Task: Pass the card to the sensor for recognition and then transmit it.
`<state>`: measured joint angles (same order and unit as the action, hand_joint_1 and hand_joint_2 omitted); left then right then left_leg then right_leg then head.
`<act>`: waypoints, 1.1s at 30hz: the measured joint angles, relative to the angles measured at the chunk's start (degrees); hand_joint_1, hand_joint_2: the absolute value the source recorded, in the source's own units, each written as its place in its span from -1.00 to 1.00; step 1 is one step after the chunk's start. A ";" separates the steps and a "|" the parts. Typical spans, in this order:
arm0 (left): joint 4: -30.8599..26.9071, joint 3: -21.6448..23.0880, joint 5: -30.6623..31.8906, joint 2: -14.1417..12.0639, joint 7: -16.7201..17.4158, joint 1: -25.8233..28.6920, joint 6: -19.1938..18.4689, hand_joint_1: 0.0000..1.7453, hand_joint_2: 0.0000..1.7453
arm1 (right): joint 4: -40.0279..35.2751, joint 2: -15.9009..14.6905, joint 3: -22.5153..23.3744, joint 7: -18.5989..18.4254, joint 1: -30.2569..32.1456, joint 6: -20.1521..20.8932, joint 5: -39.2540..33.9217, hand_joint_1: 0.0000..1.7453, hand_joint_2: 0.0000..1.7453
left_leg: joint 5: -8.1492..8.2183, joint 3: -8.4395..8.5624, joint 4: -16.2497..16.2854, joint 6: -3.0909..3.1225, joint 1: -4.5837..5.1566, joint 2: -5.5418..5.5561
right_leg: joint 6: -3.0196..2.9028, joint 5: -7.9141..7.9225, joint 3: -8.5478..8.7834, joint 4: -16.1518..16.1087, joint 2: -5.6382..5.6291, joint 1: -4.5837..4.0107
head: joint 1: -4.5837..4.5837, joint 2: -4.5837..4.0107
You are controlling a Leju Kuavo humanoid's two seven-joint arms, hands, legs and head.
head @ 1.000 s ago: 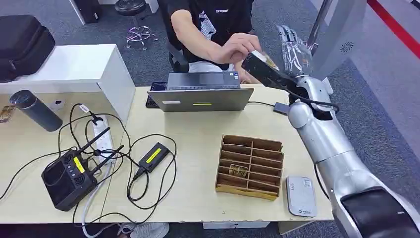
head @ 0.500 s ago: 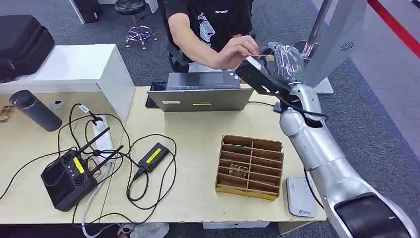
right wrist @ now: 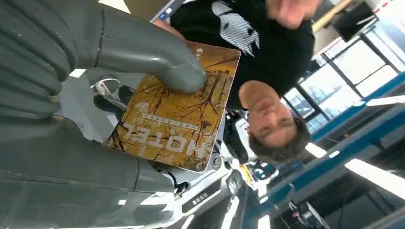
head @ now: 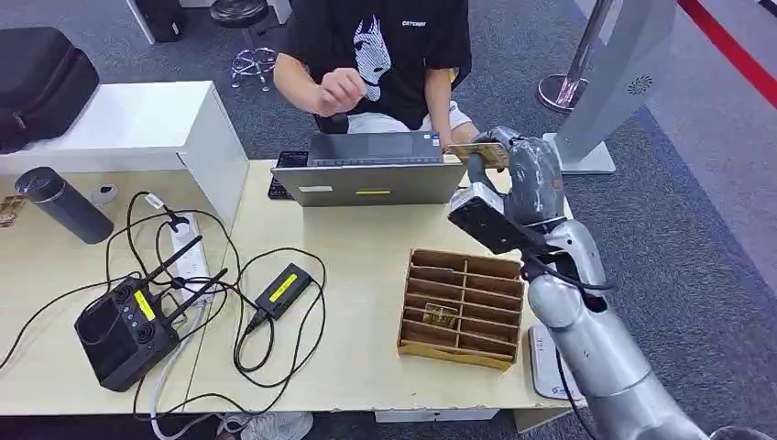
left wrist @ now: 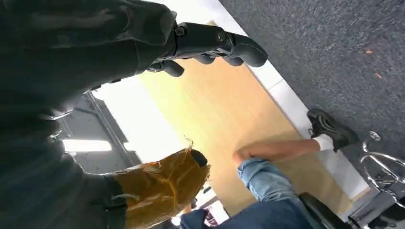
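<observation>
The right robot hand pinches the card under its thumb, raised over the bench. The sensor lies below, near the elbow; lower the card flat onto it, keeping the pinch firm.

Right hand pinching hotel card, person behind

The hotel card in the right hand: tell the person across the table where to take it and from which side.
Pinch the card by its free edge, the one farthest from the right hand, probably coming in flat from the person's own side. The thumb presses one face near the wrist end, and the far edge and corners stick out bare.
</observation>
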<state>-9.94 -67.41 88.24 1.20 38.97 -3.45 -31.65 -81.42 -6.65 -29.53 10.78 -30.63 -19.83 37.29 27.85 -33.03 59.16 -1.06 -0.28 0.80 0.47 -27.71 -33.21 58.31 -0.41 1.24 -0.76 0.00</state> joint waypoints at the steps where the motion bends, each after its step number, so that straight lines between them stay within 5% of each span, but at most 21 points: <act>1: 0.00 0.00 -0.18 0.15 -0.02 0.04 0.24 -1.00 1.00 | -1.66 -0.83 0.31 0.81 1.75 -0.28 0.55 1.00 1.00 | 0.00 0.00 0.00 0.00 -0.01 0.07 | 0.03 -0.02 0.06 -0.02 0.08 0.00 | 0.00 0.00; 11: 0.00 0.00 -1.44 1.11 -0.96 0.38 1.22 -1.00 1.00 | -13.24 -7.80 5.79 6.77 18.68 -2.75 0.96 1.00 1.00 | 0.13 -0.10 0.02 0.14 0.01 0.07 | 0.05 -0.04 0.00 -0.06 0.10 0.00 | 0.00 0.00; 19: 0.00 0.00 -2.60 2.05 -1.81 1.00 2.08 -1.00 1.00 | -18.36 -10.51 18.67 13.57 35.22 -1.48 -3.13 1.00 1.00 | 0.20 -0.19 0.02 0.17 0.03 0.21 | 0.11 -0.10 0.00 -0.07 0.27 0.02 | -0.02 0.00; 28: 0.00 -0.02 -2.84 2.56 -1.88 1.03 1.92 -1.00 1.00 | -19.40 -11.56 27.52 12.45 43.88 1.27 -0.26 1.00 1.00 | 0.22 -0.16 0.02 0.20 0.03 0.14 | 0.13 -0.12 -0.01 -0.06 0.20 0.02 | -0.02 0.00; 33: 0.00 -0.02 -2.82 2.67 -1.79 1.00 1.35 -1.00 1.00 | -19.10 -13.05 29.18 8.87 46.37 2.62 5.71 1.00 1.00 | 0.22 -0.16 0.02 0.20 0.03 0.12 | 0.13 -0.12 -0.01 -0.06 0.18 0.02 | -0.02 0.00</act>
<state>-9.94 -67.43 85.42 3.87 37.18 -2.45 -30.29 -100.52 -19.69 -0.35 19.65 15.74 -17.20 43.00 28.07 -33.19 59.17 -0.86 -0.25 0.92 0.60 -27.83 -33.22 58.25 -0.23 1.26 -0.79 0.00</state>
